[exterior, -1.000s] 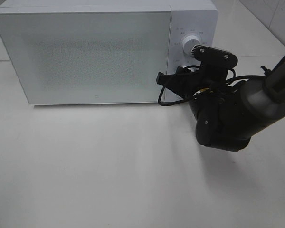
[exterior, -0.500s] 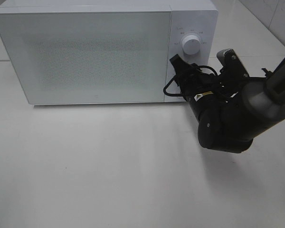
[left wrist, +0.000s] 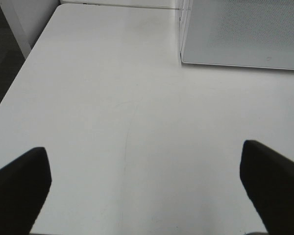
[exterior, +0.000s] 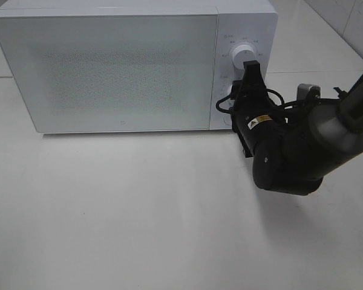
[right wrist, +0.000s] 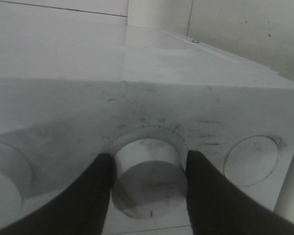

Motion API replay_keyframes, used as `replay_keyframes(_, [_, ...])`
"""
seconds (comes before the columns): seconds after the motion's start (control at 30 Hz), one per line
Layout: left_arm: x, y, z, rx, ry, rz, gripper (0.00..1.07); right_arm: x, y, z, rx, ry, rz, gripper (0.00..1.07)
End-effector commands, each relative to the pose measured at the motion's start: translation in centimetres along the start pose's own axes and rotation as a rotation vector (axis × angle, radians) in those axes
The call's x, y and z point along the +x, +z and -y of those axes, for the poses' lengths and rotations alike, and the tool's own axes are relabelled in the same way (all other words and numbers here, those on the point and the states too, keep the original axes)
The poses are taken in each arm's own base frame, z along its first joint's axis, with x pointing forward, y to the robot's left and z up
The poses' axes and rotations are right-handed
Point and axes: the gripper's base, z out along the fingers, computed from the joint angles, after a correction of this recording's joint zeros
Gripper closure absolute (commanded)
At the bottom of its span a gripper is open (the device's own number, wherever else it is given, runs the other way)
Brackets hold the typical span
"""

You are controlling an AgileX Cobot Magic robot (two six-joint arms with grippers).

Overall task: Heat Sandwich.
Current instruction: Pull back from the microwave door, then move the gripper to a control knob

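We see the right end effector (right wrist: 149,169) clamped on a knob (right wrist: 147,152) of the microwave (exterior: 109,66) — the left end effector (left wrist: 146,166) (over the table (left wrist: 88,88)) gapes wide.

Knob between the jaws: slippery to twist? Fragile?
Knob looks like smooth, round plastic, so the jaws pressing its sides could slip when twisting. It's short and thick, so it's probably stiff and unlikely to break.

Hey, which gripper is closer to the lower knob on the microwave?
Right. The right gripper is closed around the lower knob; the left gripper hangs open above the table, off beyond the microwave door's side.
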Motion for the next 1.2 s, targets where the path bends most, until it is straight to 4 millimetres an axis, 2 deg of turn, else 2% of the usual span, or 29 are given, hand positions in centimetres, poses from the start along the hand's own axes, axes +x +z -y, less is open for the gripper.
replay_keyframes(0.03, [0.11,-0.26,0.04,0.004,0.001,0.029,0.07,1.33,0.21,-1.75,-0.105,0.126,-0.105,1.0])
replay_keyframes(0.43, [0.11,-0.26,0.04,0.004,0.001,0.029,0.07,1.33,0.21,-1.75,-0.101,0.204,-0.109,0.99])
replay_keyframes(0.87, [0.11,-0.26,0.04,0.004,0.001,0.029,0.07,1.33,0.21,-1.74,-0.102,0.164,-0.107,0.92])
replay_keyframes(1.0, [0.11,-0.26,0.04,0.004,0.001,0.029,0.07,1.23,0.23,-1.71,-0.1,0.146,-0.095,0.85])
replay_keyframes(1.1, [0.11,-0.26,0.04,0.004,0.001,0.029,0.07,1.11,0.24,-1.68,-0.098,0.126,-0.081,0.72])
replay_keyframes(1.17, [0.11,-0.26,0.04,0.004,0.001,0.029,0.07,1.08,0.24,-1.68,-0.099,0.126,-0.077,0.69])
replay_keyframes(1.2, [0.11,-0.26,0.04,0.004,0.001,0.029,0.07,0.96,0.25,-1.64,-0.095,0.125,-0.063,0.61])
